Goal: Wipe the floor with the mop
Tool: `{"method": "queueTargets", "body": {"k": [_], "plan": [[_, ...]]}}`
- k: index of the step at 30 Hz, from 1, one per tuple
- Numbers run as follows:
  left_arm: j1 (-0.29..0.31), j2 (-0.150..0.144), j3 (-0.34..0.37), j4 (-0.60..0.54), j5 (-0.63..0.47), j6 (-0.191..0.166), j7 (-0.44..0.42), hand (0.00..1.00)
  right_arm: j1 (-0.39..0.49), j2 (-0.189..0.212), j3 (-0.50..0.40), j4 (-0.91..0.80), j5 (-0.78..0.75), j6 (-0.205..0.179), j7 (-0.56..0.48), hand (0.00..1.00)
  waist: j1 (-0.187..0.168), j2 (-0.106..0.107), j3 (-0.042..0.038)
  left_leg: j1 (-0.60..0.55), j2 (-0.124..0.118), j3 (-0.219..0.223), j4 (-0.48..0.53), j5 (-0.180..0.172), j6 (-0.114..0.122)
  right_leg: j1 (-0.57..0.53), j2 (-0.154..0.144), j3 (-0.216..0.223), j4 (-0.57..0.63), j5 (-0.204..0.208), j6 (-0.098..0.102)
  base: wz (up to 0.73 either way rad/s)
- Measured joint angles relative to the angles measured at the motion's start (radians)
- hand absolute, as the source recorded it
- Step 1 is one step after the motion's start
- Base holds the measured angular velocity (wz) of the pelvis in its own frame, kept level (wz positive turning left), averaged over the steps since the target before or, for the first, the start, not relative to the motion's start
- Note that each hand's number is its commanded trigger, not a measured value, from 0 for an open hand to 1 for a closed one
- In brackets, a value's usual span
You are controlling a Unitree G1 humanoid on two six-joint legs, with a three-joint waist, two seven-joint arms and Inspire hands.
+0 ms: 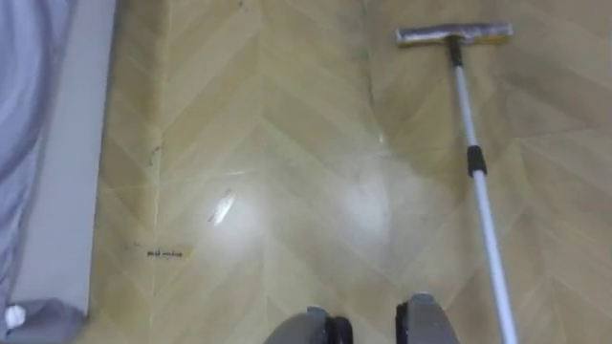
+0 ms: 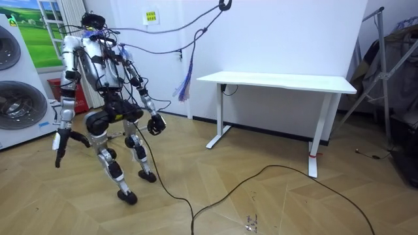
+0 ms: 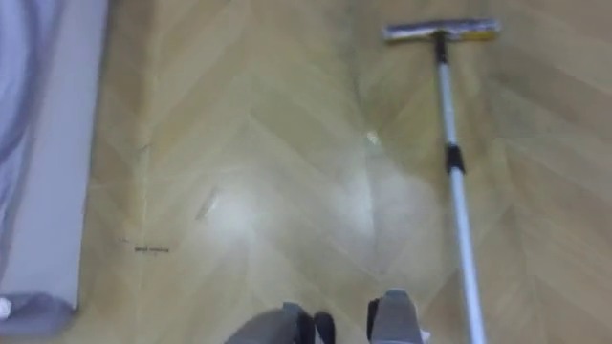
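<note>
- mop (image 1: 466, 105) – one, lying on the floor in the upper right of the left eye view, well ahead of the robot's feet
- mop head (image 1: 454, 35) – flat, narrow, rectangular bar, grey-silver, set crosswise at the top of the frame and flat on the boards
- pole (image 1: 487, 229) – thin, straight, pale metal tube running from the head down to the lower right edge and out of frame; whether a hand is on it cannot be told
- collar (image 1: 475, 161) – one short black sleeve about midway along the visible pole
- floor (image 1: 306, 124) – smooth yellow-tan boards in a herringbone pattern, with a pale glossy patch at centre
- scrap (image 1: 221, 207) – one small, whitish, oblong bit left of centre
- dark mark (image 1: 164, 253) – one short smudge, lower left
- pale strip (image 1: 67, 143) – flat grey-white band down the left side; grey-blue cloth (image 1: 24, 96), soft and folded, lies at the far left edge beside it
- room view – the robot stands upright on the boards at the left of the frame, knees bent
- left hand (image 2: 60, 140) – hangs low at the far left; state cannot be told
- right hand (image 2: 155, 124) – at hip height; state cannot be told
- washing machines (image 2: 19, 98) – two, stacked, white with round doors, far left; contents cannot be told
- desk (image 2: 277, 81) – one, white flat top on white legs, centre right against the wall
</note>
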Motion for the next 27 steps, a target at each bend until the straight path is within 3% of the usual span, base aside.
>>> {"method": "queueTargets", "body": {"k": [3,5,6,7,8,10,11,14,15,17,18,19,20,21,22,23,24,26,27], "plan": [[0.0,0.015,-0.002,0.002,-0.08,0.018,-0.001,0.0,-0.123,-0.029,-0.024,0.025,-0.012,0.058,0.013,1.0,0.028,-0.043,0.0005,-0.002,0.019,-0.005,0.002,-0.002,-0.003,0.004,-0.001,-0.054,0.001,-0.007,-0.026,0.3],[0.001,0.05,-0.003,-0.007,-0.123,0.023,0.0,0.0,-0.243,-0.098,-0.031,0.025,-0.019,0.093,0.025,1.0,0.055,-0.081,0.0012,-0.024,0.028,-0.02,0.047,-0.002,-0.004,0.01,-0.003,-0.093,0.016,-0.024,-0.05,0.38],[0.003,0.066,-0.005,-0.014,-0.127,0.024,0.002,0.0,-0.277,-0.115,-0.033,0.025,-0.019,0.096,0.026,1.0,0.062,-0.089,0.0023,-0.034,0.037,-0.019,0.071,-0.002,-0.005,0.01,-0.002,-0.101,0.026,-0.031,-0.056,0.39],[0.002,0.101,-0.024,-0.02,-0.143,0.024,0.01,0.0,-0.346,-0.15,-0.021,0.021,-0.016,0.096,0.03,1.0,0.08,-0.116,0.0105,-0.054,0.051,-0.015,0.129,-0.001,-0.006,0.009,0.002,-0.114,0.053,-0.051,-0.065,0.27],[0.002,0.129,-0.046,-0.029,-0.143,0.024,0.017,0.0,-0.395,-0.181,0.004,0.014,-0.009,0.089,0.032,1.0,0.103,-0.135,0.0102,-0.079,0.069,-0.012,0.198,0.001,-0.01,0.01,0.012,-0.127,0.078,-0.07,-0.075,0.22],[0.01,0.152,-0.067,-0.044,-0.142,0.033,0.03,0.0,-0.438,-0.208,0.021,-0.005,0.01,0.085,0.035,1.0,0.136,-0.163,0.0082,-0.109,0.09,-0.008,0.277,0.015,-0.035,0.013,0.029,-0.129,0.116,-0.103,-0.082,0.15],[0.025,0.152,-0.068,-0.057,-0.141,0.041,0.03,0.0,-0.466,-0.213,0.018,-0.037,0.041,0.086,0.046,1.0,0.155,-0.172,0.0039,-0.123,0.102,-0.006,0.314,0.02,-0.041,0.014,0.038,-0.126,0.131,-0.12,-0.089,0.11],[0.057,0.137,-0.071,-0.09,-0.135,0.069,0.024,0.0,-0.486,-0.202,0.011,-0.063,0.137,0.076,0.06,1.0,0.166,-0.178,0.0088,-0.157,0.112,0.016,0.37,0.044,-0.067,0.029,0.036,-0.104,0.157,-0.144,-0.101,0.2],[0.058,0.135,-0.072,-0.095,-0.126,0.071,0.022,0.0,-0.477,-0.201,-0.001,-0.066,0.149,0.075,0.064,1.0,0.161,-0.183,0.0114,-0.166,0.103,0.022,0.345,0.039,-0.062,0.032,0.037,-0.093,0.156,-0.148,-0.099,0.8],[0.052,0.13,-0.071,-0.124,-0.069,0.068,-0.005,0.0,-0.393,-0.199,-0.041,-0.055,0.181,0.067,0.071,1.0,0.152,-0.176,0.0105,-0.2,0.063,0.053,0.135,0.037,-0.056,0.058,0.041,-0.036,0.134,-0.164,-0.079,0.97],[0.051,0.128,-0.07,-0.124,-0.067,0.067,-0.014,0.0,-0.372,-0.193,-0.042,-0.051,0.191,0.066,0.069,1.0,0.152,-0.169,0.0108,-0.197,0.063,0.064,0.078,0.043,-0.057,0.075,0.047,-0.026,0.117,-0.166,-0.075,0.65],[0.044,0.121,-0.07,-0.119,-0.065,0.067,-0.028,0.0,-0.314,-0.18,-0.04,-0.048,0.224,0.054,0.069,1.0,0.152,-0.159,0.0096,-0.178,0.058,0.074,-0.001,0.094,-0.036,0.116,0.063,0.003,0.083,-0.17,-0.065,0.38],[0.042,0.113,-0.069,-0.107,-0.061,0.066,-0.04,0.0,-0.258,-0.162,-0.037,-0.035,0.249,0.042,0.075,1.0,0.147,-0.155,0.0086,-0.139,0.057,0.094,-0.023,0.112,0.012,0.15,0.07,0.039,0.063,-0.178,-0.05,0.32],[0.038,0.106,-0.067,-0.098,-0.061,0.066,-0.044,0.0,-0.23,-0.157,-0.028,-0.021,0.263,0.036,0.081,1.0,0.143,-0.15,0.0078,-0.123,0.057,0.104,-0.021,0.102,0.033,0.16,0.07,0.052,0.069,-0.178,-0.043,0.09],[0.031,0.087,-0.055,-0.093,-0.061,0.066,-0.045,0.0,-0.17,-0.155,-0.004,-0.011,0.272,0.032,0.091,1.0,0.145,-0.138,0.0078,-0.1,0.057,0.119,-0.007,0.074,0.051,0.162,0.067,0.065,0.115,-0.159,-0.008,-0.09],[0.026,0.069,-0.057,-0.088,-0.061,0.064,-0.046,0.0,-0.122,-0.153,0.018,0.013,0.269,0.026,0.086,1.0,0.135,-0.115,0.0028,-0.082,0.057,0.126,0.012,0.048,0.065,0.156,0.058,0.062,0.165,-0.129,0.027,-0.16],[0.021,0.065,-0.059,-0.088,-0.061,0.062,-0.046,0.0,-0.097,-0.149,0.023,0.027,0.269,0.02,0.081,1.0,0.127,-0.108,-0.0005,-0.075,0.052,0.13,0.018,0.04,0.072,0.152,0.049,0.059,0.19,-0.116,0.036,-0.08],[-0.013,0.059,-0.057,-0.073,-0.064,0.028,-0.043,0.0,-0.019,-0.113,0.027,0.031,0.235,0.017,0.042,1.0,0.082,-0.083,-0.0106,-0.051,0.029,0.131,0.026,0.017,0.088,0.13,0.037,0.064,0.273,-0.048,0.059,-0.02],[-0.022,0.058,-0.057,-0.066,-0.064,0.021,-0.043,0.0,-0.008,-0.102,0.026,0.031,0.216,0.015,0.031,1.0,0.071,-0.078,-0.0122,-0.047,0.027,0.13,0.028,0.015,0.092,0.118,0.038,0.069,0.293,-0.022,0.06,-0.28]]}}
